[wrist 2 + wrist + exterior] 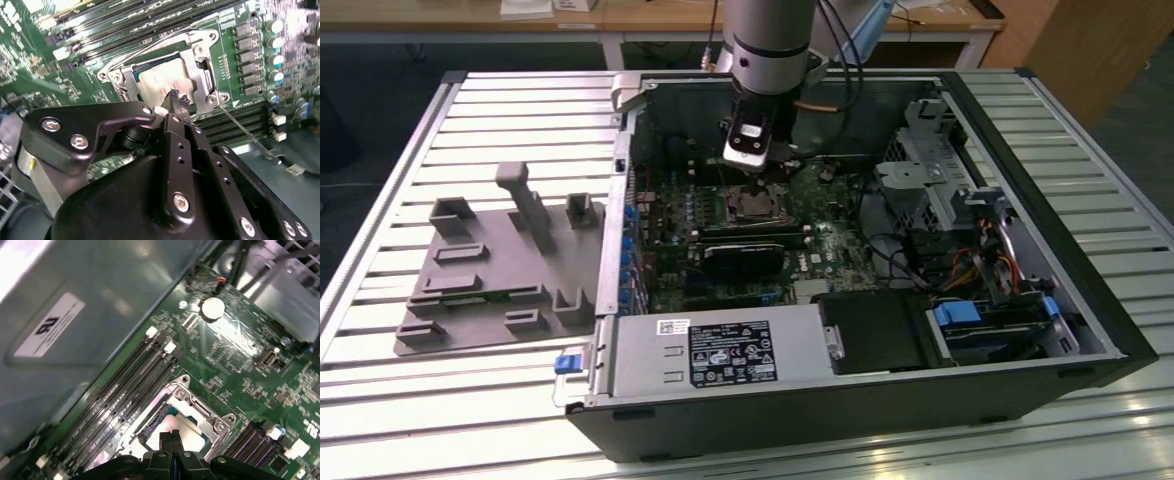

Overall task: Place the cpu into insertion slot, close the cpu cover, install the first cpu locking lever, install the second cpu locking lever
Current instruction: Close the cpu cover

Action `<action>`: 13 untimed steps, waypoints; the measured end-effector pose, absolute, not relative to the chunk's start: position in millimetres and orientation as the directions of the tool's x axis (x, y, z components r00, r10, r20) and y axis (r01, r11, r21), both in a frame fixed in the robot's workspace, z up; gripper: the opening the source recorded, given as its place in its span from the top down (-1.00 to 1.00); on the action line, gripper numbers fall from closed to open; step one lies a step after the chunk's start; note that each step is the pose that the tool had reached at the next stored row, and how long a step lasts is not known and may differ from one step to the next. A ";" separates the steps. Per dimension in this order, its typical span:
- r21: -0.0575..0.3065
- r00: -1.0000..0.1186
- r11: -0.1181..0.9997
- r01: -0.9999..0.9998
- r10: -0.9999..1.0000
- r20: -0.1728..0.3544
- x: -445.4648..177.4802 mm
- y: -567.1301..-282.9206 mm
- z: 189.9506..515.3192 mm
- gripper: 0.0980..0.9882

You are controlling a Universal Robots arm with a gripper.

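The cpu (pixel 159 82) (pixel 189 429) lies flat in the insertion slot (pixel 131 84) (pixel 154 423) on the green motherboard, its silvery top showing through the window of the cpu cover (pixel 201 70) (pixel 200 409). The cover appears to be folded down around the chip. In both wrist views the gripper (pixel 175 100) (pixel 171 437) is right at the socket. Its two black fingertips are pressed together with no gap and nothing visible between them. In the second wrist view they sit at the edge of the chip, where it meets the frame; I cannot tell whether they touch the metal.

A thin wire lever (pixel 245 132) runs out from one corner of the socket across the board. A second wire lever (pixel 150 47) lies along the opposite side of the frame. Whether either one is latched cannot be made out.

Long black memory slots (pixel 125 22) (pixel 125 390) run beside the socket, and a round coin battery (pixel 213 308) sits farther off on the board.

In the exterior view the arm reaches down into an open computer case (pixel 1074 270), with the gripper (pixel 758 178) just above the socket (pixel 754 205). The case lies on a slatted desk (pixel 427 420). A grey fixture tray (pixel 487 275) sits beside it on the exterior view's left.
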State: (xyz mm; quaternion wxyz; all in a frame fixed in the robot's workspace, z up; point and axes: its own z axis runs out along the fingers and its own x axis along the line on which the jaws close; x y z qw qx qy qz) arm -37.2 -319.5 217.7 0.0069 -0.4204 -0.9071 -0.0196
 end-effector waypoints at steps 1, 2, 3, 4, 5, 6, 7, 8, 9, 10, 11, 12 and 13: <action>0.030 -0.660 0.660 0.751 0.751 0.029 -37.2 -319.5 217.6 0.99; 0.030 -0.673 0.673 0.739 0.739 0.029 -37.2 -319.4 217.5 0.99; 0.030 -0.687 0.687 0.726 0.726 0.029 -37.3 -319.5 217.5 0.99; 0.030 -0.700 0.699 0.715 0.714 0.029 -37.2 -319.5 217.5 0.99; 0.030 -0.713 0.713 0.701 0.700 0.029 -37.2 -319.5 217.4 0.99; 0.030 -0.726 0.725 0.688 0.687 0.029 -37.2 -319.5 217.4 0.99; 0.030 -0.738 0.738 0.675 0.674 0.029 -37.2 -319.5 217.4 0.99; 0.030 -0.750 0.750 0.661 0.661 0.029 -37.2 -319.4 217.3 0.99; 0.030 -0.762 0.761 0.648 0.647 0.029 -37.2 -319.4 217.3 0.99; 0.030 -0.773 0.773 0.634 0.634 0.029 -37.2 -319.4 217.2 0.99; 0.030 -0.785 0.785 0.619 0.618 0.029 -37.2 -319.4 217.1 0.99; 0.030 -0.796 0.796 0.605 0.604 0.029 -37.2 -319.4 217.1 0.99; 0.030 -0.807 0.807 0.590 0.590 0.029 -37.2 -319.5 217.0 0.99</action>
